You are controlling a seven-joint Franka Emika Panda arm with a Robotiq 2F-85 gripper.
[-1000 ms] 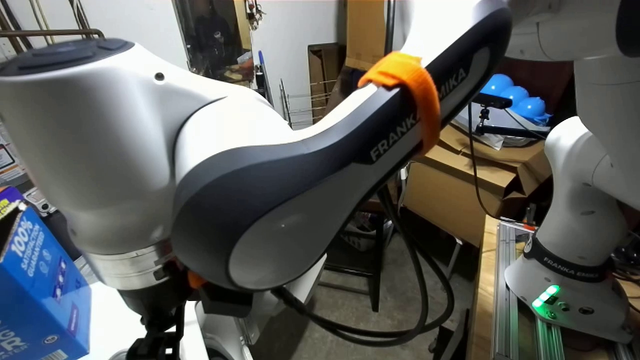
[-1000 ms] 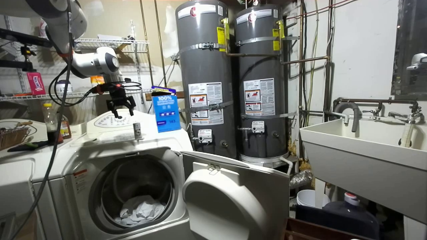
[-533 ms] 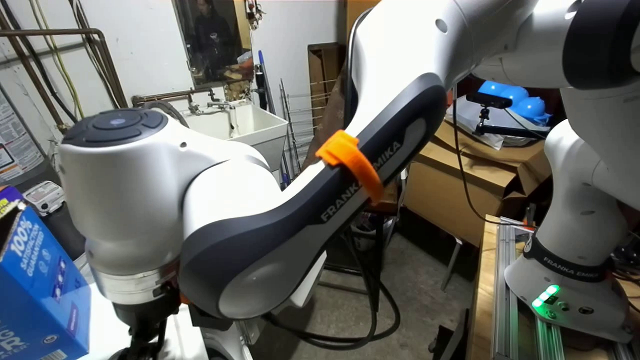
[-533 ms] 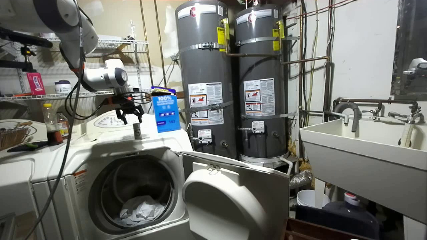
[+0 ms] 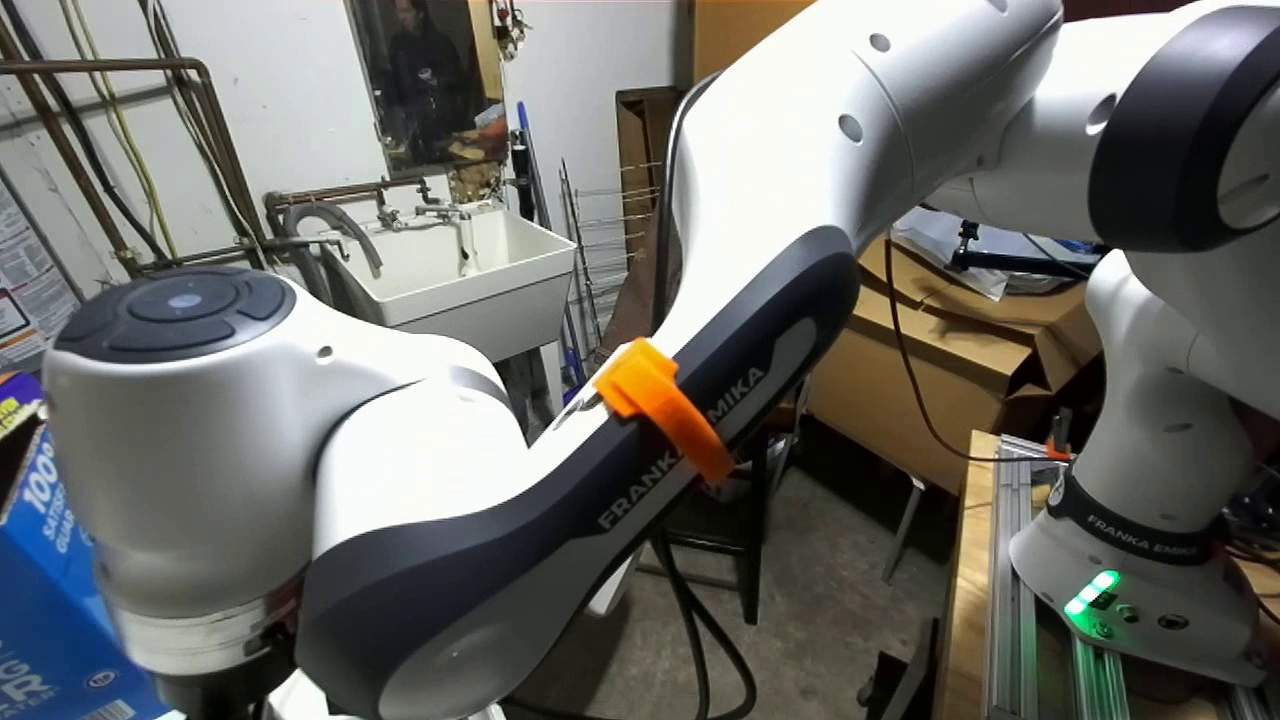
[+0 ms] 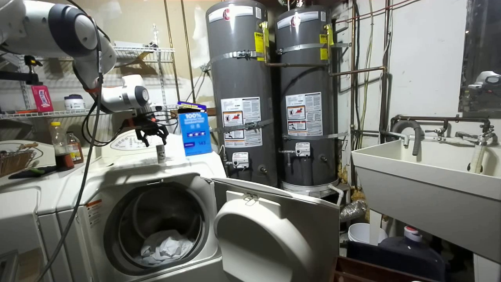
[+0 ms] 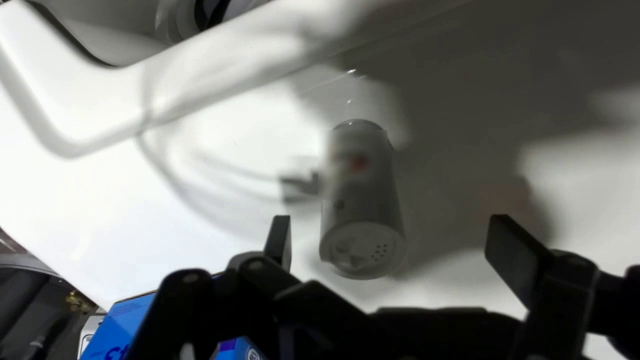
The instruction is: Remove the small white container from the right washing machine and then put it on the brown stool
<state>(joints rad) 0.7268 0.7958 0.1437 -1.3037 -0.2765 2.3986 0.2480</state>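
The small white container (image 6: 161,154) is a cylinder with a holed lid, standing upright on the white machine (image 6: 203,162) at the right, whose round door is open. In the wrist view the container (image 7: 364,210) shows between the fingers, closer to the left finger in the picture, touching neither. My gripper (image 6: 155,141) is open and empty just above the container; both fingers of the gripper (image 7: 392,239) show in the wrist view. In an exterior view the brown stool (image 5: 752,572) shows dark legs and rungs beyond the arm; its seat is mostly hidden by the arm.
A blue box (image 6: 195,135) stands on the machine beside the gripper and also shows in the wrist view (image 7: 117,325). The open door (image 6: 270,231) juts out in front. Bottles (image 6: 62,149) stand to the left. A utility sink (image 5: 470,290) and cardboard boxes (image 5: 900,390) lie beyond the arm.
Over the last second the arm has come down, and the gripper has moved right in an exterior view to above the container. The last half second shows only a small shift. The container has not moved.
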